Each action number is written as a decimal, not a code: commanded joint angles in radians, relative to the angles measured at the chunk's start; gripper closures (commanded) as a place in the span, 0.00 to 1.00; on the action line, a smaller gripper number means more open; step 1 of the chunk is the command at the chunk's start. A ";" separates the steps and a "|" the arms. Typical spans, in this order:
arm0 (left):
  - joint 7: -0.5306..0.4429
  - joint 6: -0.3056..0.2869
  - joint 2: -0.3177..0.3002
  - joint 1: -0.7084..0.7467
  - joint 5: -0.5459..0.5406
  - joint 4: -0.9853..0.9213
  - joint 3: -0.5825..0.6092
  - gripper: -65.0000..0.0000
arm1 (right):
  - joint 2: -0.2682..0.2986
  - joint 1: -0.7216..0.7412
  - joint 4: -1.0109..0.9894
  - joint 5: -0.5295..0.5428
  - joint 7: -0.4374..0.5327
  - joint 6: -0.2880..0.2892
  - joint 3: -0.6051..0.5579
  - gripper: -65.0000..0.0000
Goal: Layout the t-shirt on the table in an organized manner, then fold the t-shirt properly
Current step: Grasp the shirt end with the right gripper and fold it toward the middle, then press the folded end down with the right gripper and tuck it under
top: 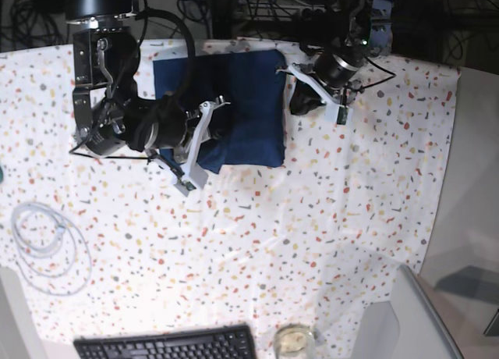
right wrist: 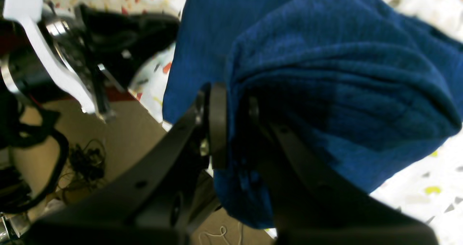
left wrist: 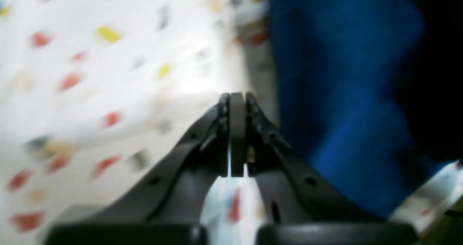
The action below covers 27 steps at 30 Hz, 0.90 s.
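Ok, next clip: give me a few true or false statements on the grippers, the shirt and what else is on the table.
1. The right gripper is clamped on a bunched fold of the t-shirt. True.
2. The left gripper holds the shirt too. False: its jaws are shut on nothing, beside the fabric.
3. The shirt lies spread flat with both sleeves out. False: it is folded into a compact block.
4. A black keyboard sits at the table's near edge. True.
5. A coiled cable lies on the shirt. False: it lies apart on the cloth.

Robot lab; cable tangles (top: pixel 35 15); keyboard (top: pixel 168 345) on table (top: pixel 312 218)
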 commanded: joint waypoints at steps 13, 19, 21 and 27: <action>-0.018 -0.007 0.019 -0.028 -0.009 -0.007 0.034 1.00 | -0.005 -0.003 0.016 0.028 0.010 0.010 -0.001 1.00; -0.020 -0.007 -0.009 -0.016 -0.011 0.027 0.029 1.00 | -0.008 -0.002 0.016 0.028 -0.040 0.012 -0.001 1.00; -0.020 -0.007 -0.038 0.009 -0.015 0.054 0.029 1.00 | -0.010 0.003 0.012 0.028 -0.040 0.012 -0.001 1.00; -0.018 -0.007 -0.079 0.107 -0.014 0.153 -0.178 1.00 | -0.011 0.049 -0.090 0.030 -0.040 0.012 0.001 1.00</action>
